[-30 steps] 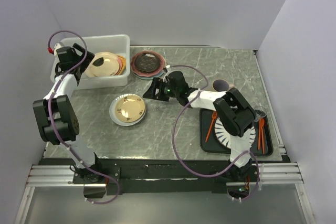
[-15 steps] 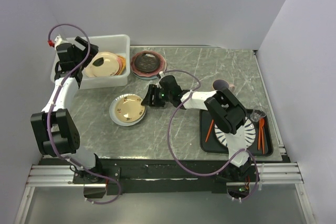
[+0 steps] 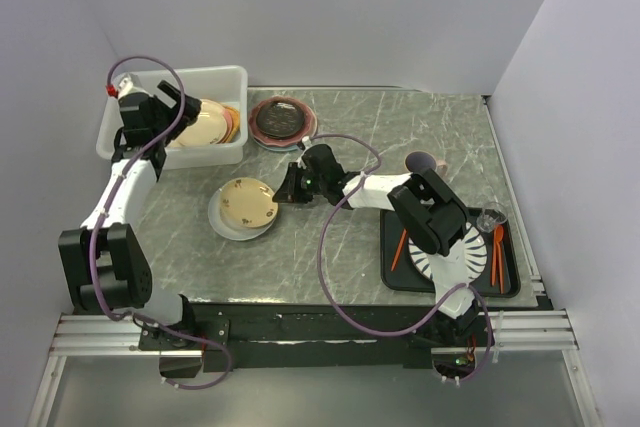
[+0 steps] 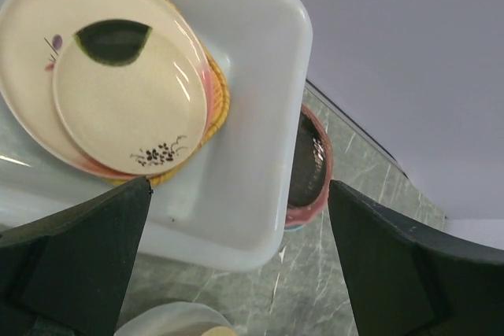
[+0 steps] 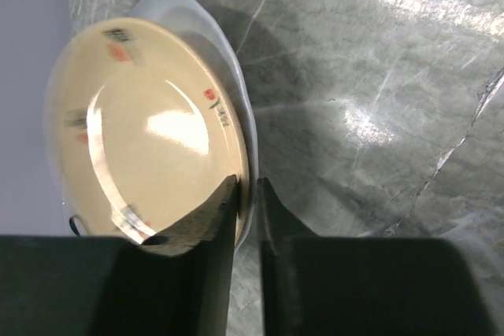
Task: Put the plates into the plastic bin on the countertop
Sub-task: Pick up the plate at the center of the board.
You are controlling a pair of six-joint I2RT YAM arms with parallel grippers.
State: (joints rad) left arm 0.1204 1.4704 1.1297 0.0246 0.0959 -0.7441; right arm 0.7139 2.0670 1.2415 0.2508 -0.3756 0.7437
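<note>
A tan-gold plate (image 3: pixel 248 203) rests on a white plate (image 3: pixel 226 223) on the countertop (image 3: pixel 390 122), its right edge tipped up. My right gripper (image 3: pixel 287 187) is shut on that rim; in the right wrist view the fingers (image 5: pixel 213 218) pinch the tan-gold plate (image 5: pixel 150 131) above the white plate (image 5: pixel 175 4). A dark brown plate (image 3: pixel 282 120) lies stacked on a pink plate and a light blue one beside the plastic bin (image 3: pixel 200 80). The bin (image 4: pixel 260 116) holds a stack of plates: cream (image 4: pixel 126 108) on top, pink and orange edges beneath. My left gripper (image 3: pixel 180 112) hovers open over the bin (image 4: pixel 236 265), holding nothing.
A black tray (image 3: pixel 392 269) at the right carries a white striped plate (image 3: pixel 440 259) and orange utensils (image 3: pixel 403 237). A pinkish cup (image 3: pixel 424 162) and a clear glass (image 3: pixel 490 218) stand near it. Walls close in behind and on both sides.
My right gripper slid left to the tan-gold plate's rim and closed on it, tipping that edge up. My left arm swung right over the bin, staying open.
</note>
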